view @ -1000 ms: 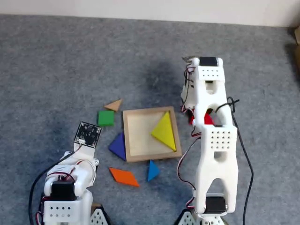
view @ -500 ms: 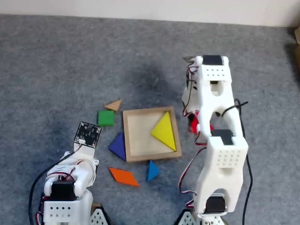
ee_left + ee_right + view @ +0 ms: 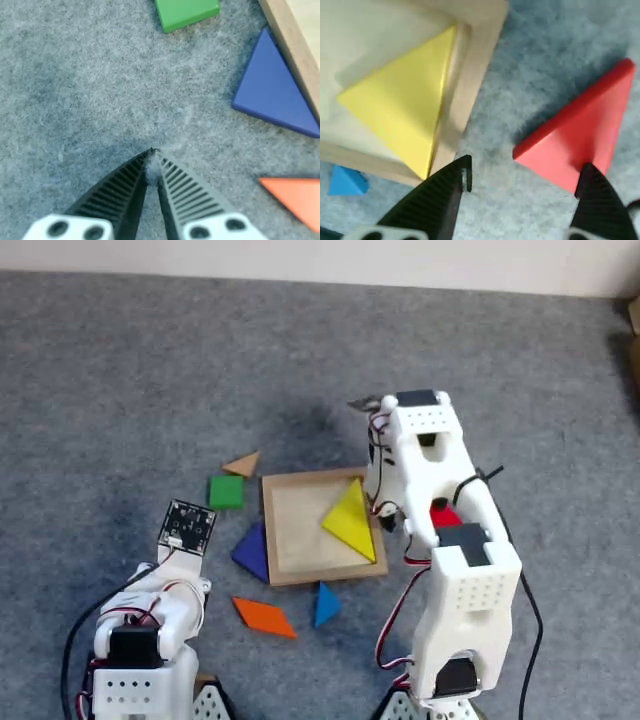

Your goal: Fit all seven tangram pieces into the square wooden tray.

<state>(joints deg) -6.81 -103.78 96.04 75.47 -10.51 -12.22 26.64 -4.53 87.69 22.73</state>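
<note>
Only the yellow triangle (image 3: pixel 352 520) is seated in the tray (image 3: pixel 320 573), six pieces left outside; the red triangle (image 3: pixel 580 135) is bracketed, ungripped, by the wide-open right gripper (image 3: pixel 525 173), the left gripper (image 3: pixel 152 161) closed empty.

Square wooden tray (image 3: pixel 270 530): flat on the carpet, centre. Yellow triangle (image 3: pixel 352 520): flat inside, against the right wall. Red triangle (image 3: pixel 580 135): flat, just right of the tray, by my right gripper (image 3: pixel 526 174). Left of the tray: tan triangle (image 3: pixel 243 464), green square (image 3: pixel 226 491), dark blue triangle (image 3: pixel 252 552) against the wall. Near side: orange parallelogram (image 3: pixel 264 616), light blue triangle (image 3: pixel 325 605).
</note>
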